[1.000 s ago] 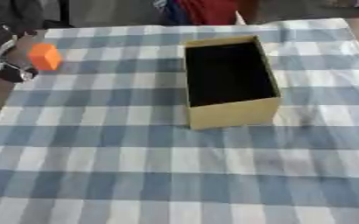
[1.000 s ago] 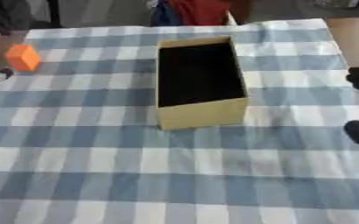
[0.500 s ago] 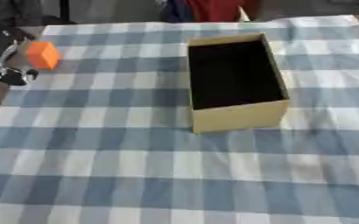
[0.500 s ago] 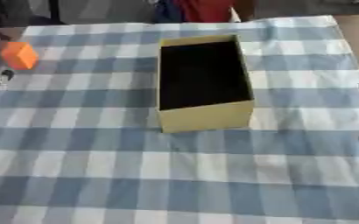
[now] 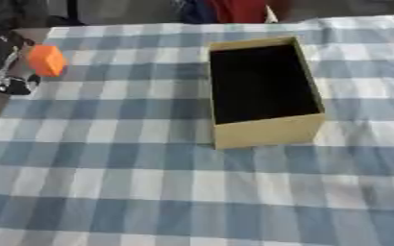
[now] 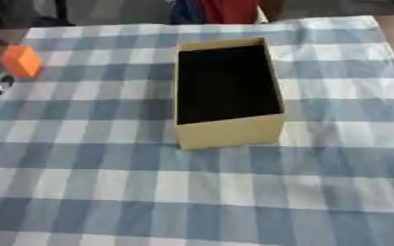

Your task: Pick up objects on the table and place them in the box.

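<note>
Cardboard makes up the open box [image 5: 264, 91], which sits just right of centre on the counter [image 5: 150, 192], spread with a blue-and-white checked cloth, its dark inside showing nothing; at about ten o'clock from it, near the cloth's left edge, the left hand [image 5: 11, 81] is beside an orange block [image 5: 45, 60], fingers wide open; the right hand shows only as a dark sliver at three o'clock, state impossible to tell.
</note>
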`<state>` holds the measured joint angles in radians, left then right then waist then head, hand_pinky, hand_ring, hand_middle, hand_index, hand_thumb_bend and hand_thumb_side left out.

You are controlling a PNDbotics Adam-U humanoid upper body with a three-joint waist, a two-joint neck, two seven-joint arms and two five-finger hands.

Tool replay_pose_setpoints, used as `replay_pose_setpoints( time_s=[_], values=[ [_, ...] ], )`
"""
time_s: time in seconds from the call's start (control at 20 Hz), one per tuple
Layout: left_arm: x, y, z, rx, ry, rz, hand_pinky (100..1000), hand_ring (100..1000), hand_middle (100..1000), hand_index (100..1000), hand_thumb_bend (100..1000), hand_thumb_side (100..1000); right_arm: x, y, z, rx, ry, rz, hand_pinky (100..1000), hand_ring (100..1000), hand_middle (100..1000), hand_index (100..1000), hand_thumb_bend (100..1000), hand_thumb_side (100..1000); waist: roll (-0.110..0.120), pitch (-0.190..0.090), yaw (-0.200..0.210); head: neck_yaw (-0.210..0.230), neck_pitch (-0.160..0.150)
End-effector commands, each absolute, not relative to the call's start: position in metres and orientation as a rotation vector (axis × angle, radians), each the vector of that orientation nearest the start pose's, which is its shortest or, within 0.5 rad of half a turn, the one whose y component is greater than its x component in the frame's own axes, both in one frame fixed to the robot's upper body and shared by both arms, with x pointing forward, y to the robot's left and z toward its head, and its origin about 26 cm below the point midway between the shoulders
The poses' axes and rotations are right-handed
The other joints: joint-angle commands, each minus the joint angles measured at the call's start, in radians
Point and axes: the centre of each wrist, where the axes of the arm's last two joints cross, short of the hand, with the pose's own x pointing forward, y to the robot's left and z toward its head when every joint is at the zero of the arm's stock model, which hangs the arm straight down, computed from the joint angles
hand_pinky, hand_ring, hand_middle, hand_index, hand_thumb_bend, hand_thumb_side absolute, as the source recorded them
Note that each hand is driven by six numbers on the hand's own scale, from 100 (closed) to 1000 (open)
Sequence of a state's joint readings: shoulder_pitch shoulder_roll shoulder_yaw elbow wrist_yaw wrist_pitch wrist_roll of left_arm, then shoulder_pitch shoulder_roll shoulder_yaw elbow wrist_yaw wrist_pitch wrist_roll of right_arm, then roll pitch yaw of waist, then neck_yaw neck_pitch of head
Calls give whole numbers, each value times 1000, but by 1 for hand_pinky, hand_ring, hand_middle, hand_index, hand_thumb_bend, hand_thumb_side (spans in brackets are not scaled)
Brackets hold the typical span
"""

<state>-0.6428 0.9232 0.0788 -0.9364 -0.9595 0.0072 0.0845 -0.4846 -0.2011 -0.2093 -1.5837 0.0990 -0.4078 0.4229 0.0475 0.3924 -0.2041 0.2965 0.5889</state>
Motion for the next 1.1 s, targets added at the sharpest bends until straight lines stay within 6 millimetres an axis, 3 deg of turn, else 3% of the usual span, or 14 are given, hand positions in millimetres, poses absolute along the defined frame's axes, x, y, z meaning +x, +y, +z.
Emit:
replay_pose_setpoints(
  time_s=[0.05,0.65,0.85,0.9,1.1],
  values=[
    [367,531,245,1771,-1065,-865,776,817,822,881,320,100,375,-300,174,-133,-2377,709,908,861,820,1000,656,598,1,-14,-2,6,-17],
    [371,524,256,1799,-1128,-835,754,778,786,859,292,100,378,-303,178,-123,-2392,696,910,862,819,1000,653,591,-2,28,-23,3,-41],
    [373,522,256,1822,-1133,-825,671,666,669,789,288,100,379,-303,180,-120,-2398,693,910,862,818,1000,652,591,-2,36,-29,2,-41],
    [374,521,255,1833,-1137,-820,622,598,591,729,280,100,379,-303,180,-119,-2398,692,910,862,818,1000,652,591,-2,36,-30,2,-40],
    [374,519,255,1868,-1171,-796,542,505,481,619,245,100,378,-304,179,-121,-2396,690,910,863,818,1000,651,598,-2,32,-26,3,-39]
  ],
)
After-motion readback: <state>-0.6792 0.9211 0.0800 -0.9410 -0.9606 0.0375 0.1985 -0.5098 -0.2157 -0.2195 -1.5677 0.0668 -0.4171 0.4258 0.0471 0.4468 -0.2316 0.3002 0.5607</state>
